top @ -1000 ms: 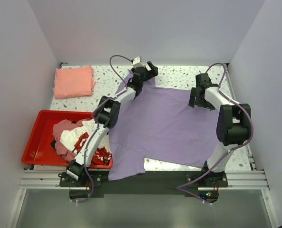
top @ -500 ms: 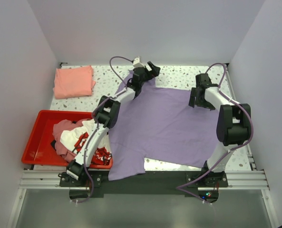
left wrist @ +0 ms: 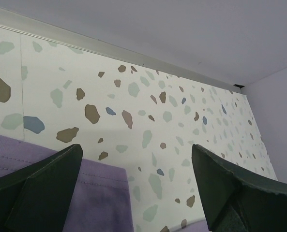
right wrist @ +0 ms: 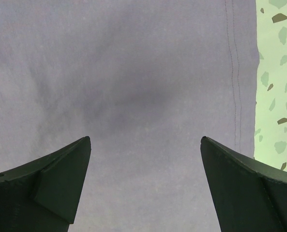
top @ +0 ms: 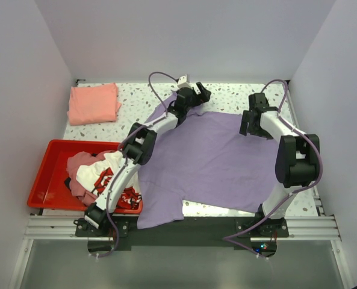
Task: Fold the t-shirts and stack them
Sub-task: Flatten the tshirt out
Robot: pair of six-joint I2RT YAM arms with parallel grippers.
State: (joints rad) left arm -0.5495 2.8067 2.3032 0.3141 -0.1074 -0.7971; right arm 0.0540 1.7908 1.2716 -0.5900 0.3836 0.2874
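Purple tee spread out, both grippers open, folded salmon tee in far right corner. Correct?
No: the folded salmon tee sits in the far left corner, per the top view. The purple tee is spread out; left gripper and right gripper are open.

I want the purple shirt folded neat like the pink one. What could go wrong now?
1. The purple t-shirt lies crooked, and one corner hangs off the near side of the table; a pull might drag it or twist the fold.
2. The left gripper and right gripper are both open, holding nothing. The left gripper straddles the cloth's edge, so it might pinch too little and slip.
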